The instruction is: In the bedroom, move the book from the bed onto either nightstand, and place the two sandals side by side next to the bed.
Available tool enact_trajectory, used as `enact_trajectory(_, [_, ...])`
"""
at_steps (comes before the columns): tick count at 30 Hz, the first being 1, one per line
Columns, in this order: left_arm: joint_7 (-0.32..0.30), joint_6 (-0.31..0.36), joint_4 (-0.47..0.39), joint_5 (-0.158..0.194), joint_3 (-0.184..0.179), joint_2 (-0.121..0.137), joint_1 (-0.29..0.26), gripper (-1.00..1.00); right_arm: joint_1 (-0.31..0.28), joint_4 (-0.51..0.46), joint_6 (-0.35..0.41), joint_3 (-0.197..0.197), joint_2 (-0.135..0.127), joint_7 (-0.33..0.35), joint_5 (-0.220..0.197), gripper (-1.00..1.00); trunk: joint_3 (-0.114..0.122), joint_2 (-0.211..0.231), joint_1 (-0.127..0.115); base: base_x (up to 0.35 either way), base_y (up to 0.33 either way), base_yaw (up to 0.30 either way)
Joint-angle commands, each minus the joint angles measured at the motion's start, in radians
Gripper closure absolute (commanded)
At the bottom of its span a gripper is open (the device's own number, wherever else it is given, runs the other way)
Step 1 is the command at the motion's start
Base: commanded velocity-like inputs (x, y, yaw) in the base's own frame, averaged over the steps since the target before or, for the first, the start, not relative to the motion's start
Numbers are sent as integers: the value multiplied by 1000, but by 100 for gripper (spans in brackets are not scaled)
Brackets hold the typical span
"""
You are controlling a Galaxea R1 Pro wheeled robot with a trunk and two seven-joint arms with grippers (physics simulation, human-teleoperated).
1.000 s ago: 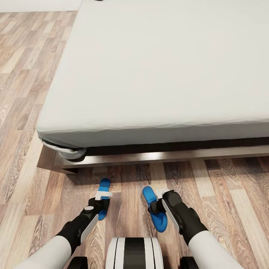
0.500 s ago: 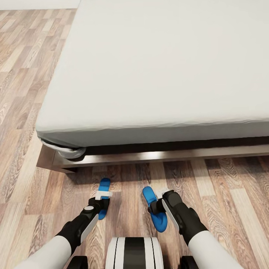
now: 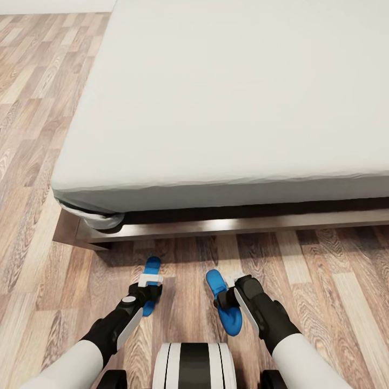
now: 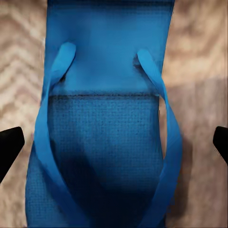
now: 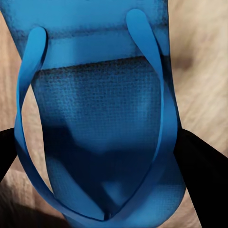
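2 bright blue sandals are seen in front of the bed, 1 on the wood-plank floor (image 3: 335, 281) under the left gripper and 1 at the right gripper. The left sandal (image 3: 151, 285) lies directly below the left gripper (image 3: 148, 289); its heel end reaches beyond the fingertips toward the bed frame (image 3: 216, 226), and its toe end is beneath the wrist. In the left wrist view, this sandal (image 4: 107, 118) is framed between the 2 dark fingertips (image 4: 9, 147), which stand wide apart at either side and clear of the sole's edges, so the left gripper is spread open with nothing held. The thin straps are seen arching over the textured footbed.

The right sandal (image 3: 224, 302) is seen at the inner side of the right gripper (image 3: 229, 300), angled slightly, with its heel end pointing past the fingers toward the bed. In the right wrist view, the sandal (image 5: 102, 118) sits between the dark fingers (image 5: 202, 175), which are close against both edges of the sole near the toe. Whether the sole is actually pinched cannot be told, since the contact is blurred.

The 2 sandals are set apart by a strip of bare floor, roughly parallel. The pale grey mattress (image 3: 243, 81) is seen beyond both grippers, overhanging the dark frame.
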Motion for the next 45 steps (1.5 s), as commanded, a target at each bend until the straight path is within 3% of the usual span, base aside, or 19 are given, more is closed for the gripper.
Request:
enact_trajectory(1, [9, 4, -4, 10, -8, 2, 0, -100, 0, -1, 4, 0, 0, 2, 1, 100, -1, 0, 0, 0, 0, 0])
enact_trajectory(13, [9, 4, -8, 10, -8, 1, 0, -100, 0, -1, 5, 1, 0, 2, 1, 100, -1, 0, 0, 0, 0, 0])
enact_trajectory(17, [9, 4, -8, 10, -8, 1, 0, -100, 0, -1, 5, 2, 0, 2, 1, 100, 15, 1, -2, 0, 0, 0])
enact_trajectory(25, [9, 4, -8, 10, -8, 1, 0, -100, 0, -1, 6, 2, 0, 2, 1, 100, 15, 1, -2, 0, 0, 0])
enact_trajectory(35, [9, 6, -6, 10, -8, 0, 0, -100, 0, -1, 6, 2, 0, 2, 1, 100, 54, 3, -6, 0, 0, 0])
enact_trajectory(39, [9, 6, -5, 10, -12, 0, 0, -100, 0, 0, 7, 1, 0, 2, 1, 100, 54, 3, -6, 0, 0, 0])
enact_trajectory(45, [11, 6, -4, 10, -14, 0, 1, -100, 0, 1, 6, -1, -1, 1, 1, 100, 73, 4, -9, 0, 0, 0])
